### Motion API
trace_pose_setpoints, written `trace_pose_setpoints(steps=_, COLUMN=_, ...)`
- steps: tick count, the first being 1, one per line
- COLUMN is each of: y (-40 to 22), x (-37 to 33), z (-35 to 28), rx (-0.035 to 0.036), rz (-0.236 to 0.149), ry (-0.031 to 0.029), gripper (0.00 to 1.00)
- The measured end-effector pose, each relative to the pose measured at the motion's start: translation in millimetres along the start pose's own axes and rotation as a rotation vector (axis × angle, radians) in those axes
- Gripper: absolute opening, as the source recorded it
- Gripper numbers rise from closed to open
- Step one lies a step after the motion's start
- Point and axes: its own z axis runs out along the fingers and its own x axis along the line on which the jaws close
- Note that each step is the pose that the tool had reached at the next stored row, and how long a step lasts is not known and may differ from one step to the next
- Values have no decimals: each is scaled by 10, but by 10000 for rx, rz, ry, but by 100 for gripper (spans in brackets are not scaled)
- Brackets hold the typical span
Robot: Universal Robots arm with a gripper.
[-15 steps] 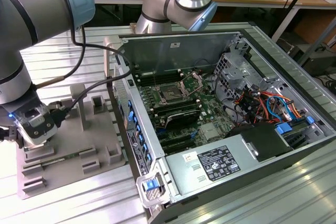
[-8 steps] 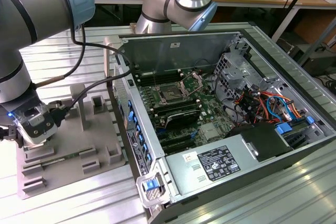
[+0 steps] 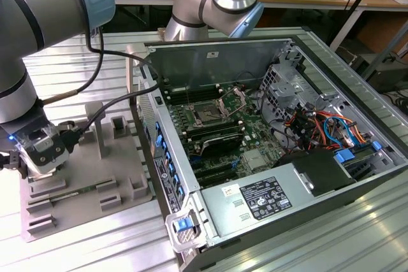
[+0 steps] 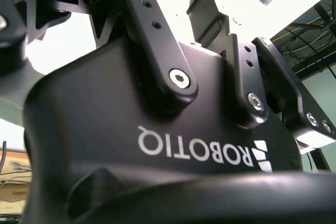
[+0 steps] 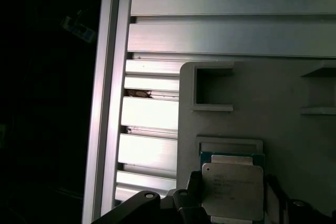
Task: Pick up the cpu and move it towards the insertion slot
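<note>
The cpu (image 5: 232, 192), a flat square chip with a silvery top on a green base, lies at a recess of the grey plastic fixture (image 5: 247, 87) in the first wrist view. My gripper (image 5: 233, 182) is down over it, with a dark finger (image 5: 194, 192) pressed against each side of the chip, so it is shut on the cpu. In the exterior view the gripper (image 3: 41, 157) sits low over the fixture (image 3: 95, 176) at that view's left. The insertion slot (image 3: 207, 114), with its metal bracket raised, lies on the motherboard inside the open computer case (image 3: 280, 157), well to the right.
The fixture carries several upright posts (image 3: 95, 119) and recesses. The case's side wall (image 3: 159, 151) stands between the fixture and the motherboard. Cables (image 3: 319, 125), a drive cage (image 3: 280, 87) and a power supply (image 3: 268, 195) crowd the case. Everything rests on a ribbed aluminium table (image 5: 210, 35).
</note>
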Motion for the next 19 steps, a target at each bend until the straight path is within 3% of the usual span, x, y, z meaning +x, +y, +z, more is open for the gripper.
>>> trace_pose_setpoints(steps=19, y=3, x=0, z=-75, rx=0, rz=0, ry=-1, gripper=55)
